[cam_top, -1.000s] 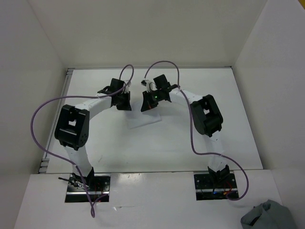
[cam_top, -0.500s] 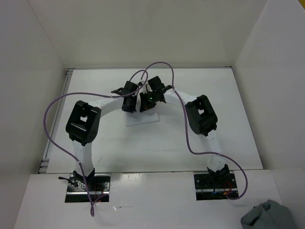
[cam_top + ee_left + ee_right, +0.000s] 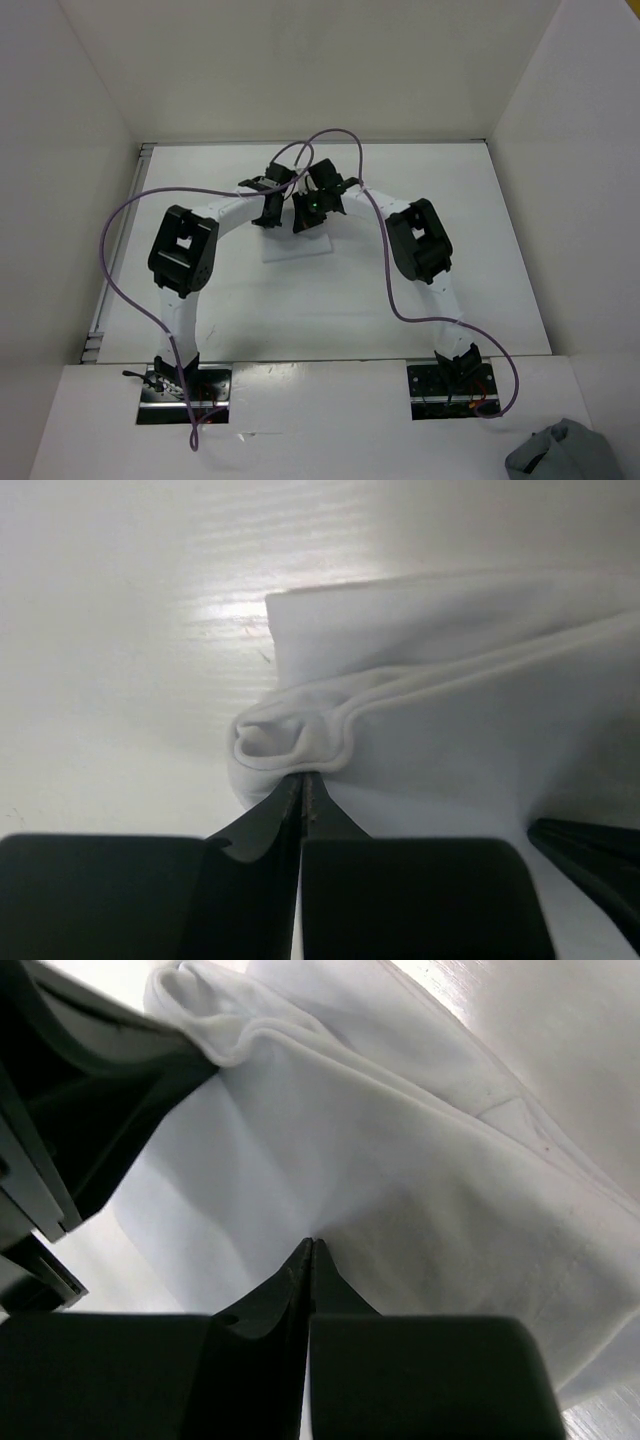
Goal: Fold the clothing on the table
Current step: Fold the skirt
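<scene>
The left claw (image 3: 303, 785) is closed, its tips pinching a rolled, bunched hem at one corner of the white garment (image 3: 450, 680). That corner sits in the centre of the claw's own view, and the fabric spreads from it toward the upper right. The right claw (image 3: 311, 1252) is closed too, nipping a fold of the same cloth just beside the left one. In the overhead frame the garment lies on the worktop (image 3: 220, 290) in the upper middle, mostly hidden beneath both claws. A grey-blue cloth bundle (image 3: 562, 455) sits at that frame's lower right corner, well apart.
</scene>
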Controlling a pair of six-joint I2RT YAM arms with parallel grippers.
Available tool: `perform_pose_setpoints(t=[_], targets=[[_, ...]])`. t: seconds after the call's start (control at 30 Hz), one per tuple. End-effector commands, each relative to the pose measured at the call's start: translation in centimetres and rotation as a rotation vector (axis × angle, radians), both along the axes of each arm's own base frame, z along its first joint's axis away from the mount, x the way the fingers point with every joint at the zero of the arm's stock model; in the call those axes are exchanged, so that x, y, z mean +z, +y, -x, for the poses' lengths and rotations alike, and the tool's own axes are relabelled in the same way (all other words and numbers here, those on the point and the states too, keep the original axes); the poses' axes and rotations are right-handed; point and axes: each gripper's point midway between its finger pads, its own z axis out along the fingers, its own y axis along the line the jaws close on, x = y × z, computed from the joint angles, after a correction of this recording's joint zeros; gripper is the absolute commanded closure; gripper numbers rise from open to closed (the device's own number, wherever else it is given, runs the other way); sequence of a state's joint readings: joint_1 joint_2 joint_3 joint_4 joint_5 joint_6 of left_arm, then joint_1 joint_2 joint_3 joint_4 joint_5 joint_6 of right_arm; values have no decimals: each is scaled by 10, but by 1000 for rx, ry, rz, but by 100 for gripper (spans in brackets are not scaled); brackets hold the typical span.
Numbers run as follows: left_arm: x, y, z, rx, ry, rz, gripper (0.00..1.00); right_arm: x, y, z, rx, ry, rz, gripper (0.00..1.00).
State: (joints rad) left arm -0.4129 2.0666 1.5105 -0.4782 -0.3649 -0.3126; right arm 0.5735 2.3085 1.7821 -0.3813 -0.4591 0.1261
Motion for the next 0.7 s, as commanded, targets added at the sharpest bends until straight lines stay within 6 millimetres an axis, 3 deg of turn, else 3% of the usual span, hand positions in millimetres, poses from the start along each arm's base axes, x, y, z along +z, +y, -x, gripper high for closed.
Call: perform_pose_setpoints(t=[0.0, 0.13, 0.37, 0.47, 0.5, 0.53, 0.57, 0.6, 0.63, 0.67], targets=[[21, 2, -28, 13, -88, -27, 100, -30, -8, 13, 19, 50, 94, 100], [23, 1, -40, 25, -109, -40, 100, -37, -8, 20, 43, 62, 114, 100], [45, 37, -67, 153, -165, -37, 100, -37, -8, 20, 43, 62, 114, 100], [61, 42, -63, 166, -188, -47, 100, -37, -8, 20, 43, 62, 114, 100], [57, 35, -56, 145, -182, -36, 100, -37, -8, 20, 43, 62, 114, 100], [72, 20, -51, 85, -201, 22, 100, -37, -8, 20, 43, 62, 114, 100], [74, 14, -47, 48, -204, 53, 100, -37, -8, 20, 43, 62, 114, 100], [93, 0, -46, -9, -259, 100, 100, -37, -8, 20, 43, 62, 114, 100], [79, -11, -32, -61, -215, 161, 100, -37, -8, 20, 43, 62, 114, 100], [80, -16, -29, -82, -219, 193, 100, -37, -8, 20, 50, 57, 115, 100]])
